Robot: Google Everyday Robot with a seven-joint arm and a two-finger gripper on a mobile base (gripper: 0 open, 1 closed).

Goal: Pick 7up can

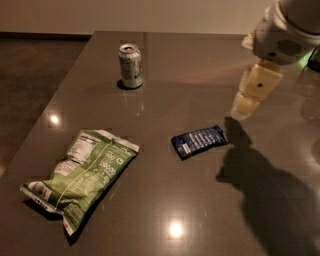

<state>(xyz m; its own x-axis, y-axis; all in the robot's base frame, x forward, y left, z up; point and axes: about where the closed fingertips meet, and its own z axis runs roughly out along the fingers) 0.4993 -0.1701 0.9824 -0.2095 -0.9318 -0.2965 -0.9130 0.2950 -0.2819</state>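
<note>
7up can (131, 65) upright on glossy dark table (150, 205), gripper (243, 106) hovering at right

Looks like an office break room or a test lab, hard to pin down. There's a big dark glossy table (150, 220) with ceiling-light glints, a plain pale wall (150, 14) behind it and dark floor (35, 75) on the left. Snacks sit on top: a 7up can (130, 65), a green chip bag (82, 177) and a blue packet (199, 141). The robot's gripper (246, 101) hangs over the table's right side.
</note>
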